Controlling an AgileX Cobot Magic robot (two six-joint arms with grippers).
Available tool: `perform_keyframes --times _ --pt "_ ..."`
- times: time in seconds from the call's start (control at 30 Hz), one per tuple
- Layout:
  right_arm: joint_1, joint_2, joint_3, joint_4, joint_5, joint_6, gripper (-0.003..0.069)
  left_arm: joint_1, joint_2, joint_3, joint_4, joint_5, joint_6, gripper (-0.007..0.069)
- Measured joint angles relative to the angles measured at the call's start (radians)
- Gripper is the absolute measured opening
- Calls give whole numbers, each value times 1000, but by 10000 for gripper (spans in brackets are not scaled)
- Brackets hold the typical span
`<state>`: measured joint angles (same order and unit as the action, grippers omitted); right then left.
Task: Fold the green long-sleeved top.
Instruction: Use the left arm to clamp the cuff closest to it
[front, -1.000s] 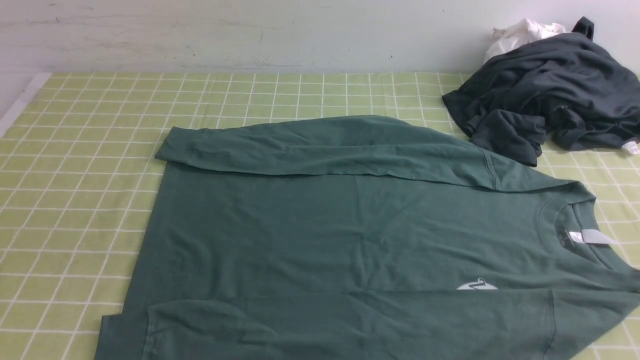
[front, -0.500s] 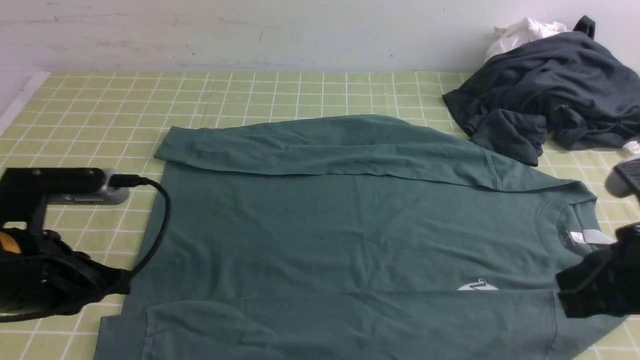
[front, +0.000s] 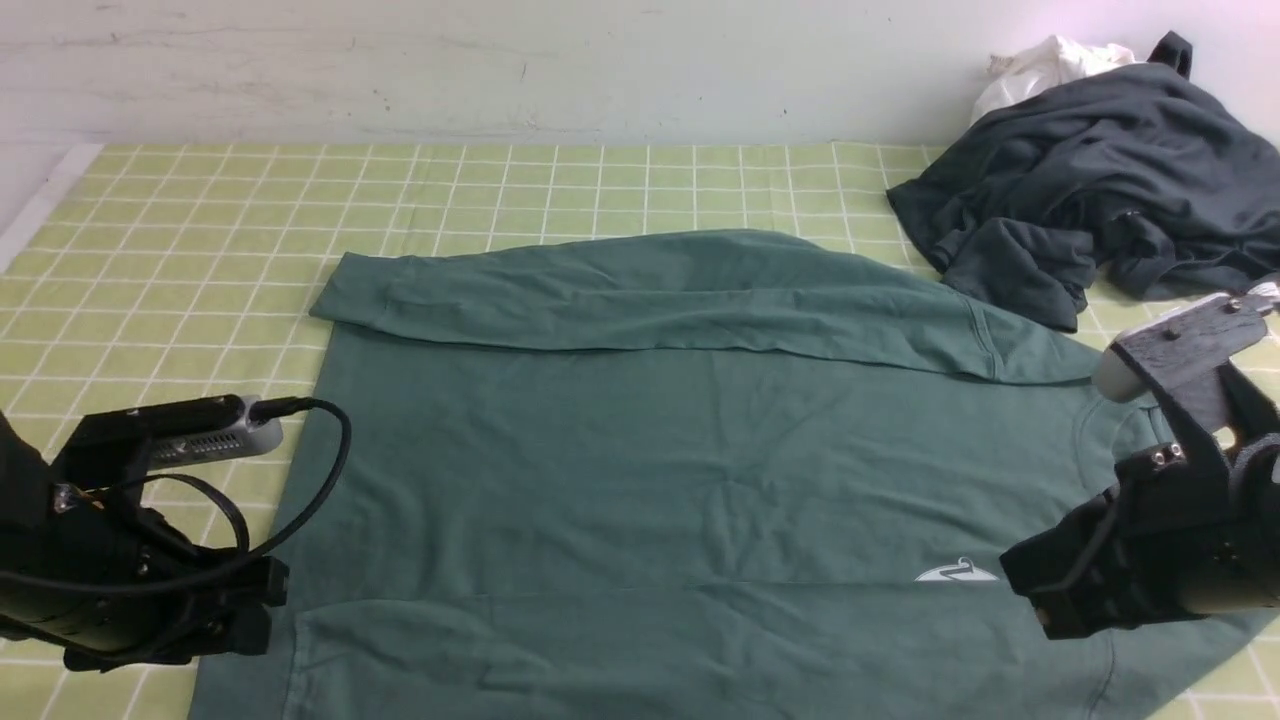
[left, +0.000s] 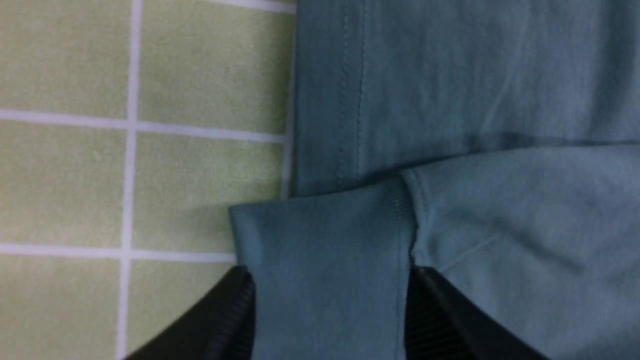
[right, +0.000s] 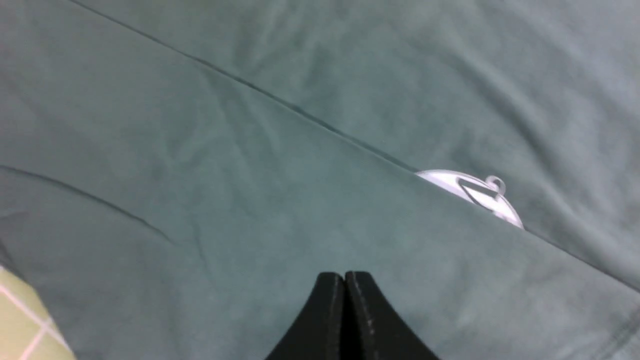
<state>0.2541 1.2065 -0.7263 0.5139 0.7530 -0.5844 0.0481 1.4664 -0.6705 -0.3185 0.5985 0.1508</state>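
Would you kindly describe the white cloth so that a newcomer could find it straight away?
Follow the checked green tablecloth to its far right corner by the wall. A crumpled dark grey garment is heaped there, beyond the spread green top. The white cloth peeks out behind that heap, the only pale, bunched fabric among darker clothes.
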Motion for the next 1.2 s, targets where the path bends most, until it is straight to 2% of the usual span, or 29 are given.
perform_keyframes --times 0.27,0.4,0.47,0.63,0.67,0.7,0.87,1.07,1.2 --pt "0 0 0 69 1 -74 -16 0 109 -5 -3 -74 -32 429" --pt "0 0 0 72 1 -80 -16 0 122 -14 -3 -72 -32 405" --pt "0 0 0 73 1 -80 -16 0 128 -21 2 -71 -31 352" --pt "0 0 0 77 1 -80 -16 0 129 -51 2 -21 -18 139" --pt "0 0 0 77 1 -80 -16 0 119 -67 1 1 -7 67" --pt "0 0 0 77 2 -80 -16 0 110 -78 0 11 0 51" --pt "0 0 0 81 10 -89 -16 -5 33 -119 -4 61 20 41" --pt "0 0 0 81 10 -91 -16 -64 -75 -210 -5 88 110 41" --pt "0 0 0 81 11 -91 -13 -70 -61 -254 8 156 97 41"
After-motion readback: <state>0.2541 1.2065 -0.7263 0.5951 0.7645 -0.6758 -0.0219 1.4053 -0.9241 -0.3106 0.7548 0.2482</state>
